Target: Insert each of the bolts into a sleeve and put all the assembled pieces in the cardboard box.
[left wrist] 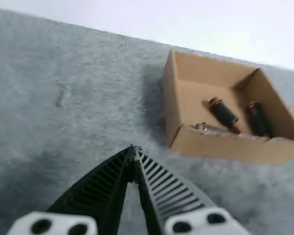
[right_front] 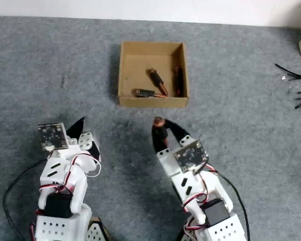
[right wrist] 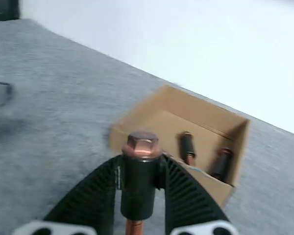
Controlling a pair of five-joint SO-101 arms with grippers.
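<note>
Right fingers (right wrist: 93, 193) clamp sleeved bolt (right wrist: 138, 183); left fingers (left wrist: 105, 188) pressed together, empty; cardboard box (right_front: 153, 102) holds seemingly three pieces (right_front: 158, 81).

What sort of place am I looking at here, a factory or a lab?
Probably a small robotics lab or test bench, not a factory. A grey felt-like cover lies under everything. The right gripper clamps a sleeved bolt beside the shut left gripper. A cardboard box holds three more.
</note>
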